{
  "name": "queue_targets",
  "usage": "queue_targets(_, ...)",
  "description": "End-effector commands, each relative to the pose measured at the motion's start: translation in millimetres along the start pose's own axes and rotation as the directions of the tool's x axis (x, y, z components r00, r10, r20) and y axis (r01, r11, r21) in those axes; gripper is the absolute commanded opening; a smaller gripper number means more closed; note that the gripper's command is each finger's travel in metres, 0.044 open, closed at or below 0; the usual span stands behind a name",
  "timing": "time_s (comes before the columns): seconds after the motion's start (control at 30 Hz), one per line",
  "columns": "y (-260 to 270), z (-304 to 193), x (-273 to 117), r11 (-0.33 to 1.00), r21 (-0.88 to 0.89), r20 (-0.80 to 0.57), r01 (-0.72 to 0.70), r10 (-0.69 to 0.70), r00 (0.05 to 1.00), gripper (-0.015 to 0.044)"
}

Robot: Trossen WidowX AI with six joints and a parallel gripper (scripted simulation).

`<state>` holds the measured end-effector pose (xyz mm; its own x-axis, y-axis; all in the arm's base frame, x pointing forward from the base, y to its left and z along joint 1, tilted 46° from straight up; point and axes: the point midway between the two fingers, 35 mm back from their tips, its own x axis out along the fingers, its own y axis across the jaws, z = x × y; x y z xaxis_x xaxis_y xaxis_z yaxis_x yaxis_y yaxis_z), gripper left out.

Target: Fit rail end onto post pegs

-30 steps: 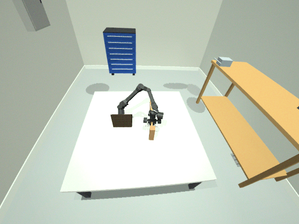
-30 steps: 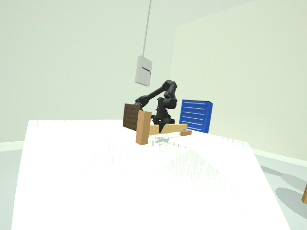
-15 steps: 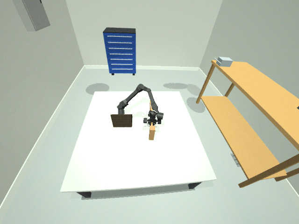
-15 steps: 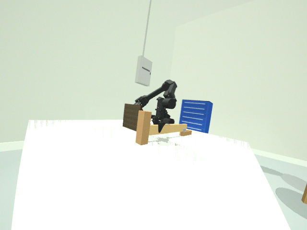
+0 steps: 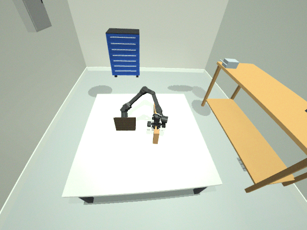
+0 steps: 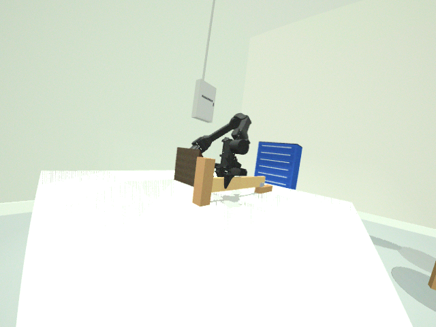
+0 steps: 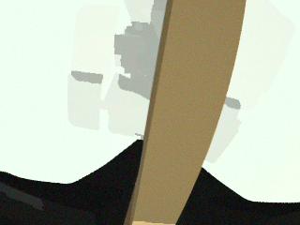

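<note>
The wooden rail (image 5: 154, 108) (image 6: 246, 182) (image 7: 197, 70) runs from the footboard block (image 6: 263, 189) to the post (image 5: 155, 138) (image 6: 203, 181). My gripper (image 6: 227, 183) (image 7: 156, 148) is shut on the rail, near its post end, with one black finger on each side. The rail is clear of the table there and looks about level. Its far end sits at the grey bracket (image 6: 261, 184) on the block. Its near end meets the post's outline in the exterior view; whether it touches cannot be told. The pegs and holes are hidden.
A dark brown panel (image 5: 125, 123) (image 6: 186, 165) stands on the white table (image 5: 138, 168) (image 6: 176, 260), left of the post and in front of the arm's base. A wooden workbench (image 5: 270, 91) stands to the right and a blue drawer cabinet (image 5: 125, 54) (image 6: 276, 163) behind, both off the table.
</note>
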<state>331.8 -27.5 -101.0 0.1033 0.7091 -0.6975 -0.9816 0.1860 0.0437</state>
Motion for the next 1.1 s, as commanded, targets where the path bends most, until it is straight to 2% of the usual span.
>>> queue_targets(0.0, -2.2, -2.9, -2.6, 1.0, -0.002, -0.001, 0.009, -0.009, 1.0, 0.0)
queue_targets(1.07, -2.3, -11.2, -2.5, 1.0, -0.002, -0.001, 0.009, -0.009, 1.0, 0.0)
